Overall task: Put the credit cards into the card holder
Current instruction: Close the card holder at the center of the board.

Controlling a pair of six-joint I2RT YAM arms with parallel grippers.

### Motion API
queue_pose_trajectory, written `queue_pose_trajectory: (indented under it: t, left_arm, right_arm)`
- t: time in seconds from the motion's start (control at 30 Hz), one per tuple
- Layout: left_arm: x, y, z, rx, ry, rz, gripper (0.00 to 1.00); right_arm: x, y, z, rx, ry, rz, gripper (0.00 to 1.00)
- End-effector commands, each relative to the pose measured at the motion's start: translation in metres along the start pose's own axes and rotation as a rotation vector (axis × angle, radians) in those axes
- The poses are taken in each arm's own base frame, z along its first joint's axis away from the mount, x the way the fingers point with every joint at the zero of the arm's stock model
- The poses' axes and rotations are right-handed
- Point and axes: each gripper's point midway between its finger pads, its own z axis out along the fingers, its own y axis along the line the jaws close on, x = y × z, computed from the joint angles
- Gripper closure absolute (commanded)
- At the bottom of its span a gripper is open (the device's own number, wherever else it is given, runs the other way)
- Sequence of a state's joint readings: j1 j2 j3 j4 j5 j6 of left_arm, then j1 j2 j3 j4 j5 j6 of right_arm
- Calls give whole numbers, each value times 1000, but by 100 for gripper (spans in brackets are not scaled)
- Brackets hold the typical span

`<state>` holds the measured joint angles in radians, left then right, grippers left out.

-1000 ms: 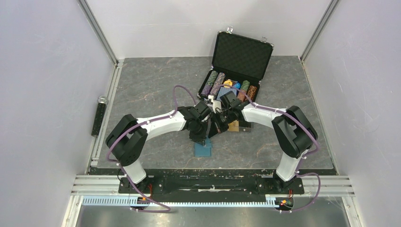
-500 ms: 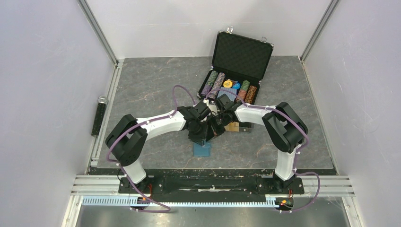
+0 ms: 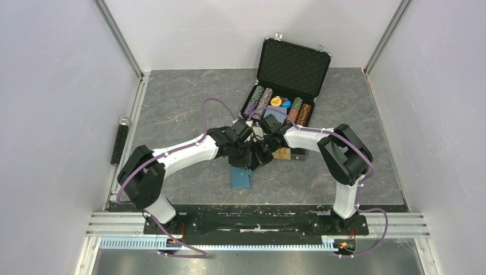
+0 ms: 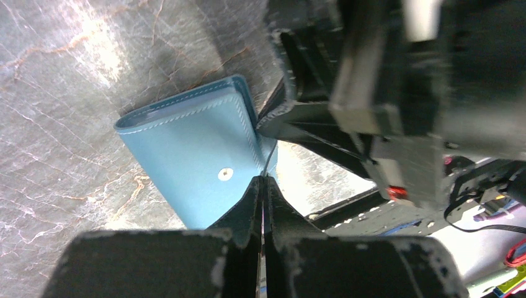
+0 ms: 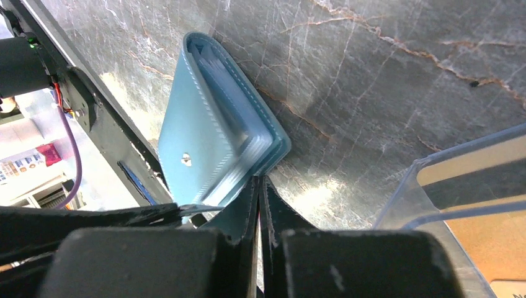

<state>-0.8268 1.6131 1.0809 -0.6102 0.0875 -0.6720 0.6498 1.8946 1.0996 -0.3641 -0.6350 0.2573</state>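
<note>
Left gripper: fingers pressed together at the holder's near corner. A thin teal edge seems to be nipped between them, so I take it as a pinch on the flap, though the hold is shallow.

Holder: folded, snap stud showing, one end raised off the table and tilted. It sits between the two wrists, just in front of the arm bases. Pockets show at the open side.

Right gripper: fingers pressed together with nothing visibly between them, tip against the holder's open edge.

Cards: right of the holder, in a clear tray. The orange one is visible and none are in the holder. Case stands well behind.

Risks, as judged:
- The pinch is on thin leather only. A pull or twist could slip it and drop the holder shut.
- The right tip is pushing on the same edge and could lever the holder out of the left's hold instead of spreading it.
- Both wrists are crowded over one small thing, so finger-to-finger contact is likely if either swings.
- The tray is near the right wrist and a sweep could knock it.
</note>
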Motion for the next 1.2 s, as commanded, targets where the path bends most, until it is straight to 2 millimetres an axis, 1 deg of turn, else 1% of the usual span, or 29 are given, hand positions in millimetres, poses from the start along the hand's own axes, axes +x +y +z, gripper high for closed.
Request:
queue_pose_trajectory:
  t: [0.0, 0.13, 0.3, 0.37, 0.5, 0.57, 0.67, 0.77, 0.87, 0.93, 1.03, 1.17]
  left_arm:
    - [-21, -4, -10, 24, -96, 9, 98]
    - [-10, 8, -3, -28, -40, 26, 98]
    - [-4, 8, 2, -16, -16, 23, 98]
    - [-2, 5, 4, 1, -7, 26, 98]
    - [2, 3, 9, 25, 6, 14, 98]
    - [7, 2, 14, 42, 18, 3, 98]
    - [15, 3, 21, 60, 40, -8, 98]
    - [18, 2, 25, 76, 53, -17, 98]
    - [21, 3, 28, 85, 61, -29, 98]
    - [21, 4, 27, 90, 57, -36, 98]
    - [17, 1, 23, 103, 37, -38, 98]
    - [12, -1, 19, 112, 20, -38, 98]
  right_arm:
    - [4, -12, 2, 57, 23, 5, 100]
    - [1, -10, 1, 57, 17, 2, 100]
    - [-5, -6, -3, 57, -1, -12, 100]
    - [-12, -2, -7, 53, -19, -31, 100]
    - [-31, 14, -20, 26, -86, -91, 100]
    - [-40, 22, -25, 11, -116, -115, 100]
    - [-49, 31, -28, -15, -147, -129, 100]
    - [-50, 32, -22, -44, -139, -122, 100]
    - [-47, 31, -13, -78, -115, -99, 100]
    - [-43, 26, -7, -72, -96, -82, 100]
    - [-38, 18, -2, -55, -79, -72, 100]
    - [-30, 14, 6, -47, -53, -69, 100]
